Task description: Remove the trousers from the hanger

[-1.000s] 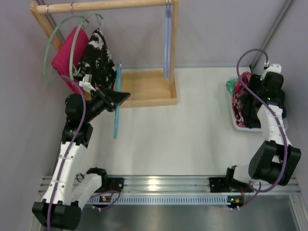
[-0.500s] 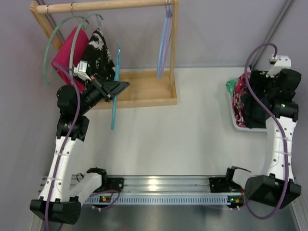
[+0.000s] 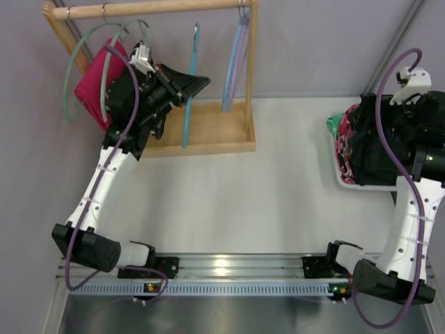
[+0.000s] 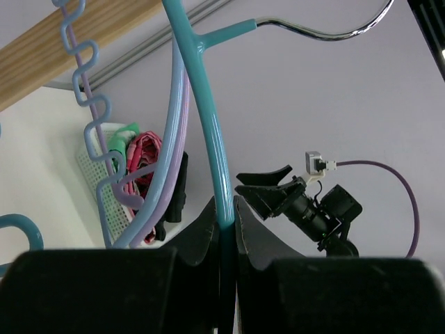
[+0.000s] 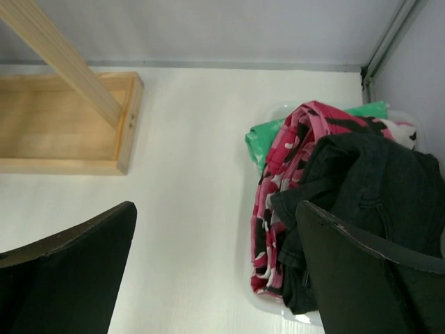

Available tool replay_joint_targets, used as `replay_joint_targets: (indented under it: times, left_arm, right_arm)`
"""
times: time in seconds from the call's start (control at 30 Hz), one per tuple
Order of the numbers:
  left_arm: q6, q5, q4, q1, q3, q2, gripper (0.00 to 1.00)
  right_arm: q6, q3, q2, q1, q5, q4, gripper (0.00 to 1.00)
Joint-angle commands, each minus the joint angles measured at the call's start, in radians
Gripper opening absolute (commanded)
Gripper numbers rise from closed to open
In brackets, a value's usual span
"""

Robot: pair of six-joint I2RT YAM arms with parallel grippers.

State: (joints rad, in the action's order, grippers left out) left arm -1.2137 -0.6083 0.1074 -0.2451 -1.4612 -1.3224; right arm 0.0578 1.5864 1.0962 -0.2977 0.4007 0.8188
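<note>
Trousers (image 5: 368,174) part-hidden by right pincer (image 5: 215,209); hanger (image 4: 208,125) hook cropped.

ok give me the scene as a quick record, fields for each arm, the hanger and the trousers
left jaws: shut on teal hanger
right jaws: open, empty, above white basket
teal hanger: bare, held upright by left jaws
black trousers: off the hanger, on the clothes pile in the basket
task state: trousers look removed
</note>
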Motion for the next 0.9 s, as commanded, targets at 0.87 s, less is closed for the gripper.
replay_joint_targets:
  times: [0.87]
  left_arm:
    - [-0.009,0.102,0.178,-0.094,-0.484,-0.417,0.00]
  right_arm:
    - [-0.041,-0.016,-0.051,-0.015,0.067,0.056,0.99]
